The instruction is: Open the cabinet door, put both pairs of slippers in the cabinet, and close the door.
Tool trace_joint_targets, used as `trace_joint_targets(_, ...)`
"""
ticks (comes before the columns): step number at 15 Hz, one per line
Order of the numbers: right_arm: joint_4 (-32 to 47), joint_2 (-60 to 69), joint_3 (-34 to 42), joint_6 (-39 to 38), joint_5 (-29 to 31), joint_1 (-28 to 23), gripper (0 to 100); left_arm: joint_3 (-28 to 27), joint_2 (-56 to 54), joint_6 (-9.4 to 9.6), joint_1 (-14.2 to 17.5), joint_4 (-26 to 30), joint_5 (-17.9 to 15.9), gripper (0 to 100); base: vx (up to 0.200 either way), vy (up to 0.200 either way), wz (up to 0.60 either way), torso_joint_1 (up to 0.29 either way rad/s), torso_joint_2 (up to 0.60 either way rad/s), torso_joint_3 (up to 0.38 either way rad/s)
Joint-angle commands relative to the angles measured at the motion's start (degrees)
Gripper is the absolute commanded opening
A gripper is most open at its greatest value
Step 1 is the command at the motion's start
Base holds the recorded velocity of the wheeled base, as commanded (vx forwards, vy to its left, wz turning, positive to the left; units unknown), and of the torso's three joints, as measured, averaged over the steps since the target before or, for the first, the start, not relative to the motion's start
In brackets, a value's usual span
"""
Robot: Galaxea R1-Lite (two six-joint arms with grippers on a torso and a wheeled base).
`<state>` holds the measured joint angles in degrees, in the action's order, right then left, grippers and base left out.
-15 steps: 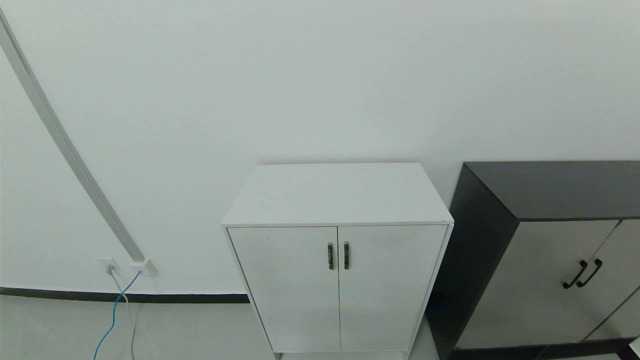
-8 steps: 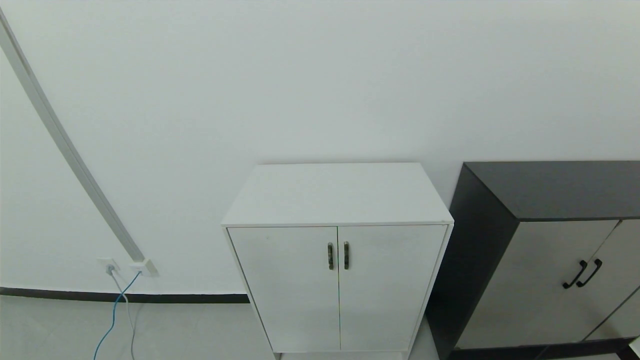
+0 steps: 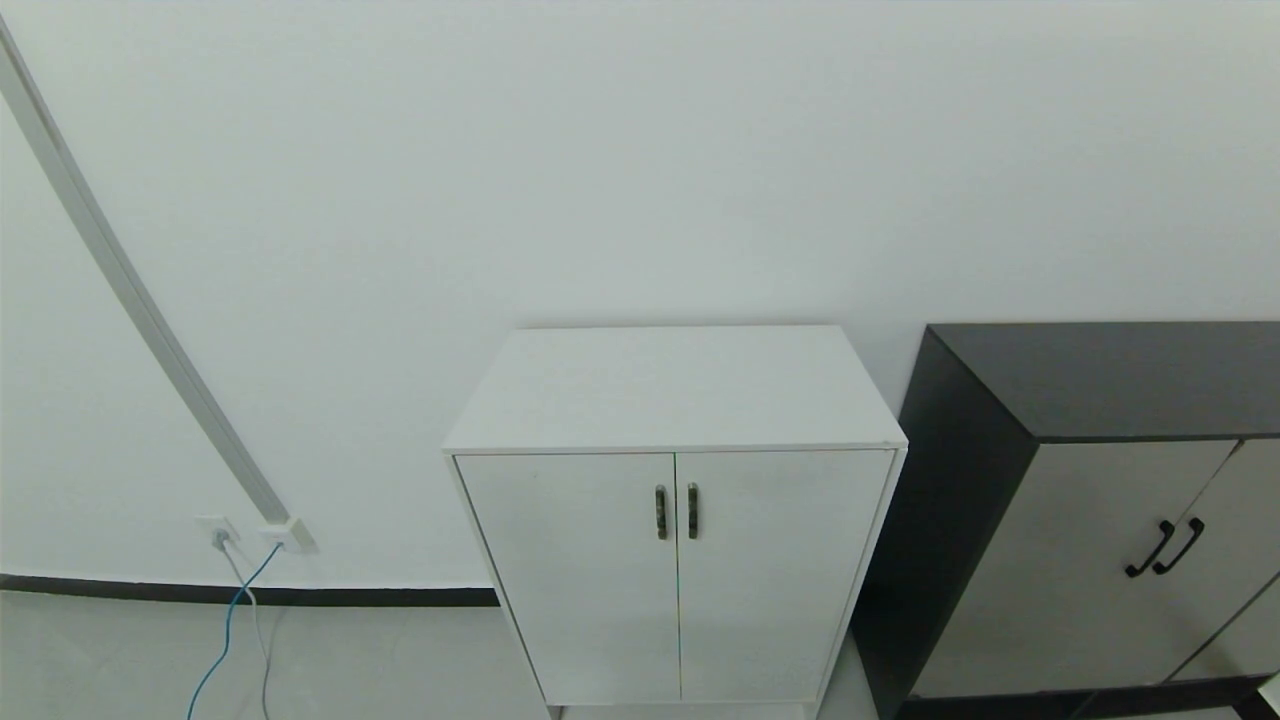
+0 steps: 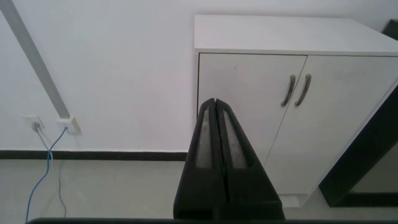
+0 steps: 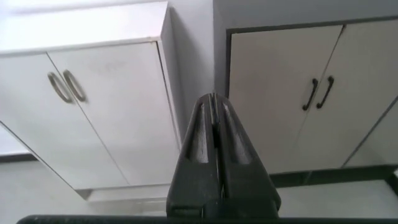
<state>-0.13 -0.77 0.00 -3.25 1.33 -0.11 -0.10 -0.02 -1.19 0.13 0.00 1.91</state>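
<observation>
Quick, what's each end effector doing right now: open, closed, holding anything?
Left end effector: closed, holding nothing.
Right end effector: closed, holding nothing.

I count two cabinets: one white cabinet [image 3: 675,390] and one dark cabinet [image 3: 1100,375]. Each shows two doors [image 3: 570,570], four in all, with one handle per door. That makes four handles: two bronze handles [image 3: 661,512] on the white one and two black handles [image 3: 1150,550] on the dark one. On the wall I count two sockets [image 3: 212,527], one slanted strip [image 3: 130,290] and two cables: one blue cable [image 3: 232,610] and one pale cable [image 3: 258,630].
</observation>
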Motion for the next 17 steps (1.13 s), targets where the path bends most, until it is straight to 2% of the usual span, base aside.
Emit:
trace_joint_targets(1, 0.0, 0.7, 0.0, -0.9, 0.2, 0.0, 0, 0.0, 0.0, -0.04, 0.0, 0.0, 0.0, 0, 0.0, 0.0, 0.0, 0.0, 0.0, 0.0)
trace_joint_targets(4, -0.1, 0.7, 0.0, -0.9, 0.6, 0.0, 0, 0.0, 0.0, -0.04, 0.0, 0.0, 0.0, 0, 0.0, 0.0, 0.0, 0.0, 0.0, 0.0)
trace_joint_targets(6, 0.0, 0.7, -0.1, -1.4, 5.7, 0.0, 0, 0.0, 0.0, -0.04, 0.0, 0.0, 0.0, 0, 0.0, 0.0, 0.0, 0.0, 0.0, 0.0)
trace_joint_targets(9, 0.0, 0.6, 0.0, -1.1, 5.2, 0.0, 0, 0.0, 0.0, 0.14, 0.0, 0.0, 0.0, 0, 0.0, 0.0, 0.0, 0.0, 0.0, 0.0)
trace_joint_targets(11, -0.1, 0.6, 0.0, -1.1, 2.0, 0.1, 0, 0.0, 0.0, 0.14, 0.0, 0.0, -0.1, 0, 0.0, 0.0, 0.0, 0.0, 0.0, 0.0)
trace_joint_targets(17, -0.1, 0.7, 0.0, -1.1, 1.9, 0.1, 0, 0.0, 0.0, 0.23, 0.0, 0.0, -0.1, 0, 0.0, 0.0, 0.0, 0.0, 0.0, 0.0)
